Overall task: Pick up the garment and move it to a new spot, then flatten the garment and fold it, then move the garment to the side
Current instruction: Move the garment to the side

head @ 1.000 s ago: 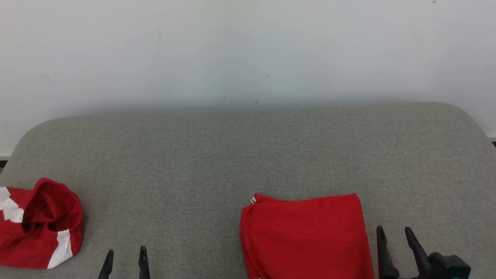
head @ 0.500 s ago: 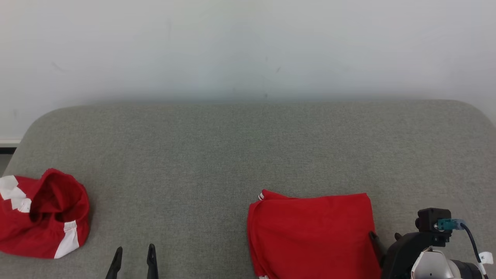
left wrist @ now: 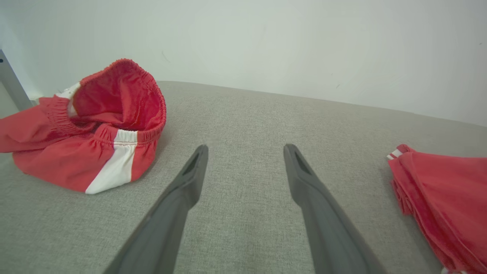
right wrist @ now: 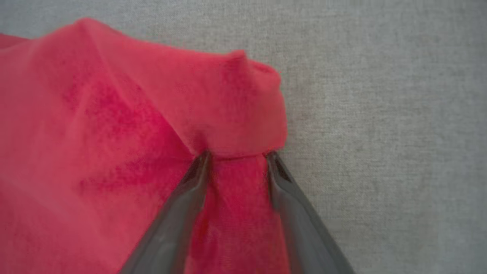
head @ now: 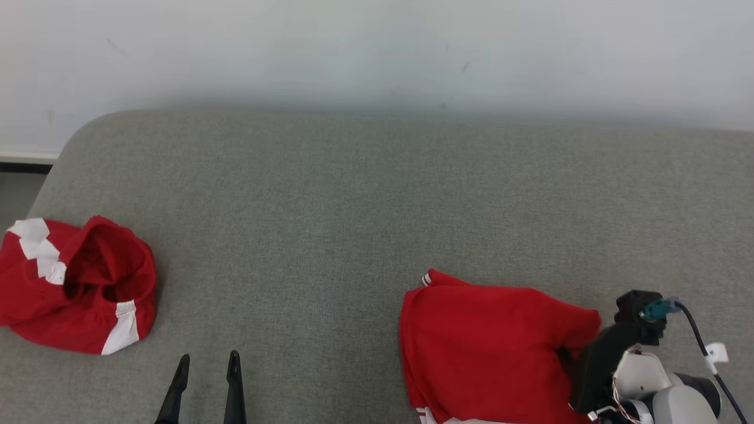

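Right arm reaches in from lower right, right gripper (right wrist: 236, 154) at the right edge of the folded red cloth garment (head: 489, 341) on the grey woven cushion (head: 353, 194) | right wrist view: fingers astride a bunched ridge, clamped or not unclear | left gripper (head: 207, 360) spread wide above cushion | crumpled red-and-white elastic-waist shorts (head: 76, 288) far left

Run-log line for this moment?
phase: grasping folded garment | right gripper: open, astride its right edge | left gripper: open, over cushion | crumpled shorts: far left
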Controlling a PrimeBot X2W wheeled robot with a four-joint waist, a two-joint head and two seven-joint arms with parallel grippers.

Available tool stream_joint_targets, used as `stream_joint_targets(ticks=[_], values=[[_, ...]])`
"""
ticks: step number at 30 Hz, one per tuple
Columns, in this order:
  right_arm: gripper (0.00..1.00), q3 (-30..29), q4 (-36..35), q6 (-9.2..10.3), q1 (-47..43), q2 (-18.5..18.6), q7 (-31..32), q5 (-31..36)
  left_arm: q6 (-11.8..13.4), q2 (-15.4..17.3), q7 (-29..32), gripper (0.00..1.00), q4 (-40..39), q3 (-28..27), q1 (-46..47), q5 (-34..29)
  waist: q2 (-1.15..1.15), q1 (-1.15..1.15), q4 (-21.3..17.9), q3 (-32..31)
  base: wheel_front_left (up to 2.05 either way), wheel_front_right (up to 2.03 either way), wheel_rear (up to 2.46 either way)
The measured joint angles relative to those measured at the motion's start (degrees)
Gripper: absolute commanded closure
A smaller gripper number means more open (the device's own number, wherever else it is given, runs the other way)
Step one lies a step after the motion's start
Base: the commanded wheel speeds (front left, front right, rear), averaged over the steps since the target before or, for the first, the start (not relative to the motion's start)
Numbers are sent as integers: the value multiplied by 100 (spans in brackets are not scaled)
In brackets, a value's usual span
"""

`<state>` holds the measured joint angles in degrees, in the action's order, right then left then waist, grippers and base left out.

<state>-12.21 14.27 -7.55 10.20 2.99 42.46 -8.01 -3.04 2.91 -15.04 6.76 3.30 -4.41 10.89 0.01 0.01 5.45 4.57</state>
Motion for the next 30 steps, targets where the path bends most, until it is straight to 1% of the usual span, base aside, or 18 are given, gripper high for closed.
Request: stream_joint_targets(ticks=[3,5,6,7,12,19,20,21,22,24,25,30], values=[[100,188,23,0,190,11,127,116,3,1,0,0,-42,-7,8,2,0,0,51,126,0,0,0],[100,328,47,0,359,100,188,151,2,1,0,0,-77,0,26,2,0,0,51,212,0,0,0],[100,431,80,0,463,191,223,160,2,0,0,0,-103,3,42,1,0,0,37,251,0,0,0],[100,616,148,0,768,433,244,242,-7,1,0,0,-191,-4,103,-22,0,0,-23,327,0,0,0],[100,836,392,-1,1673,829,224,271,-99,1,-1,0,-478,-33,377,-109,0,0,-279,575,0,0,0],[100,539,758,-1,2431,1395,166,533,-254,5,-1,0,-933,18,871,-415,0,1,-724,1106,0,0,0],[100,490,779,-1,2493,1482,152,584,-258,13,-1,0,-999,30,931,-448,0,1,-792,1191,0,0,0],[100,490,779,-1,2493,1482,152,584,-258,13,-1,0,-999,30,931,-448,0,1,-792,1191,0,0,0],[100,364,835,-1,2601,1666,127,681,-301,43,0,0,-1124,66,1045,-513,0,1,-930,1366,0,0,0],[100,229,888,-1,2685,1829,56,787,-324,94,-1,0,-1225,100,1143,-541,0,1,-1061,1544,0,0,0],[100,229,888,-1,2685,1829,56,787,-324,94,-1,0,-1225,100,1143,-541,0,1,-1061,1544,0,0,0],[100,-160,925,-1,2907,2186,-247,1176,-360,226,0,0,-1528,209,1378,-616,1,1,-1351,2003,0,0,0]])
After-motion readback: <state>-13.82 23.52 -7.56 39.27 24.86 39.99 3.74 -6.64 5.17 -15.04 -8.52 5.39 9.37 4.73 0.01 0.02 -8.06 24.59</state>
